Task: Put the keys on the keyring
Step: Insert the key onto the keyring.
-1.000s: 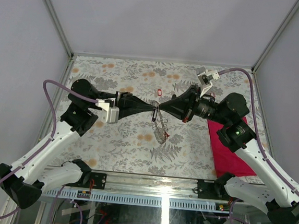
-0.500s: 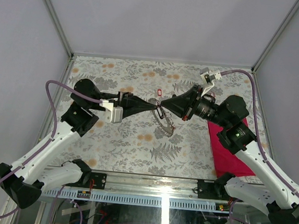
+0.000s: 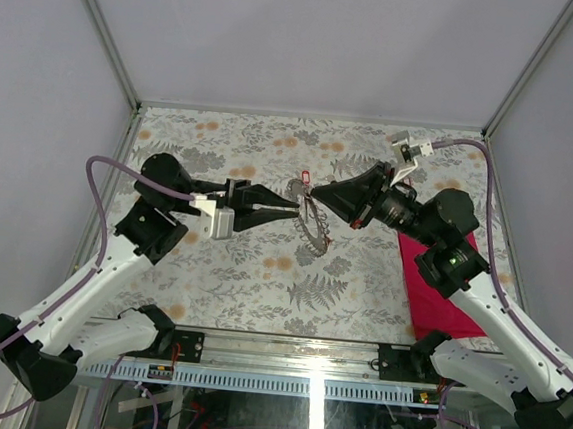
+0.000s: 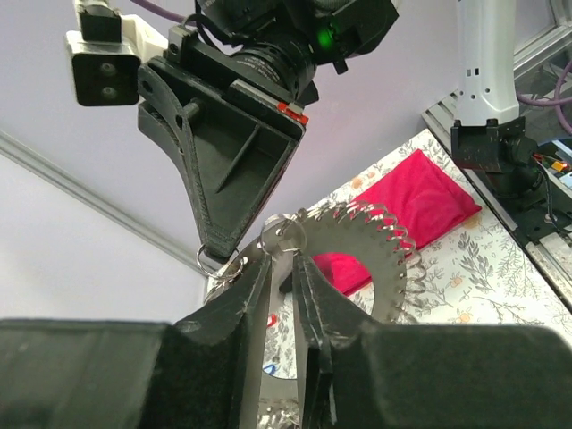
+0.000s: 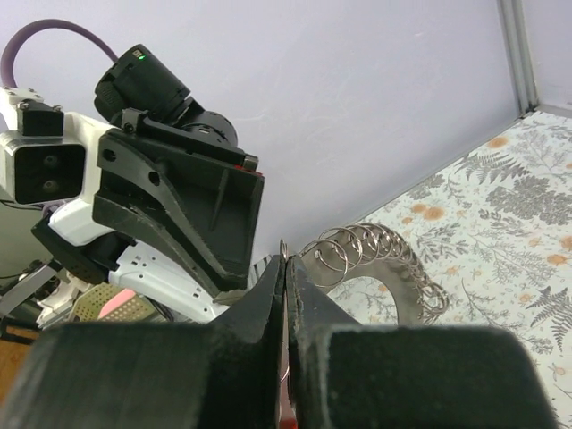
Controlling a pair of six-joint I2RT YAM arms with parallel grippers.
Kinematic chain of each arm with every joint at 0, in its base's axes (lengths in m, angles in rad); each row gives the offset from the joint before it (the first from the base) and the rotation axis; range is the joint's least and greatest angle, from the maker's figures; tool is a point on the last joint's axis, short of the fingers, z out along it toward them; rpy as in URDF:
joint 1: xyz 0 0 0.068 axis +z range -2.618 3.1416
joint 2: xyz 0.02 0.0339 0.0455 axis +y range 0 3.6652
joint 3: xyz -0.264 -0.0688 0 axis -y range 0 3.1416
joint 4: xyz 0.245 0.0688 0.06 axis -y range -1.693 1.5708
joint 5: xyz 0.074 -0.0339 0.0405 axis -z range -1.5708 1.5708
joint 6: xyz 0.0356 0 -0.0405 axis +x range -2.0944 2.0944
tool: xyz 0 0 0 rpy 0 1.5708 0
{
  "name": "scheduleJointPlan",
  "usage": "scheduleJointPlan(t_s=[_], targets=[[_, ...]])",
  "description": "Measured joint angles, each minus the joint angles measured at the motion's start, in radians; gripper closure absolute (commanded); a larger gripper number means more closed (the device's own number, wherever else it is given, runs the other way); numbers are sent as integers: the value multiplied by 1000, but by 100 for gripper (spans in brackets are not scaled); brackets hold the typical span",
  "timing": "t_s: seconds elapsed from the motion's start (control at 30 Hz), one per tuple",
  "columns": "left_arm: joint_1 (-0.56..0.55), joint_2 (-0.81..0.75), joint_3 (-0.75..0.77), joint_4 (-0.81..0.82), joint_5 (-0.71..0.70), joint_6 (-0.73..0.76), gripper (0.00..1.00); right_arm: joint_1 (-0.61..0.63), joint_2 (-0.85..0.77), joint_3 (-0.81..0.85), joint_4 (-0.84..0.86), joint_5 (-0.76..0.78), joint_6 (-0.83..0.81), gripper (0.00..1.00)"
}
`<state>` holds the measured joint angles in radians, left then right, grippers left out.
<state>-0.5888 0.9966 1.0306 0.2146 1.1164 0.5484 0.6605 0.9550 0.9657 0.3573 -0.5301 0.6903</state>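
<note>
**Right arm pinches the keyring at mid-table, left jaws a crack apart**

I'm looking at a table [image 3: 211, 268] covered in a grey floral print with orange blossoms. Plain grey walls [image 3: 311, 46] close it in, and an aluminium frame [image 3: 305, 116] runs along the far edge.

Both arms reach inward from the near corners, forearms roughly level, and their fingers point at each other over the middle of the table. A green light glows on the right arm's wrist housing.

The left gripper [image 3: 292, 209] comes in from the left. On its wrist camera I see a narrow gap between the fingers, with nothing clearly caught in it. Its tips sit just beside the keyring's left edge.

The right gripper [image 3: 316, 190] comes in from the right and slightly farther back. Its fingers are pressed together on a small link at the far end of the keyring [image 3: 313, 227].

The keyring fans toward the near side as an arc of small loops. Its near end hangs clear of the table.

One red key tag [image 3: 306, 176] lies on the table just beyond the keyring, on the far side. A red cloth [image 3: 445, 294] lies at the right edge, partly under the right arm.
</note>
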Motion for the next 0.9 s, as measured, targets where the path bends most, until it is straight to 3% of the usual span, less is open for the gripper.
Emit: scheduleJointPlan(t_s=[0.3, 0.73, 0.9], targets=[[-6, -59, -29, 55, -67, -74, 78, -2, -45, -42, 50, 25, -58, 100], [-7, -61, -185, 523, -392, -607, 72, -2, -98, -87, 187, -21, -258, 100], [-18, -53, -195, 649, -412, -729, 70, -2, -96, -122, 298, -42, -265, 100]])
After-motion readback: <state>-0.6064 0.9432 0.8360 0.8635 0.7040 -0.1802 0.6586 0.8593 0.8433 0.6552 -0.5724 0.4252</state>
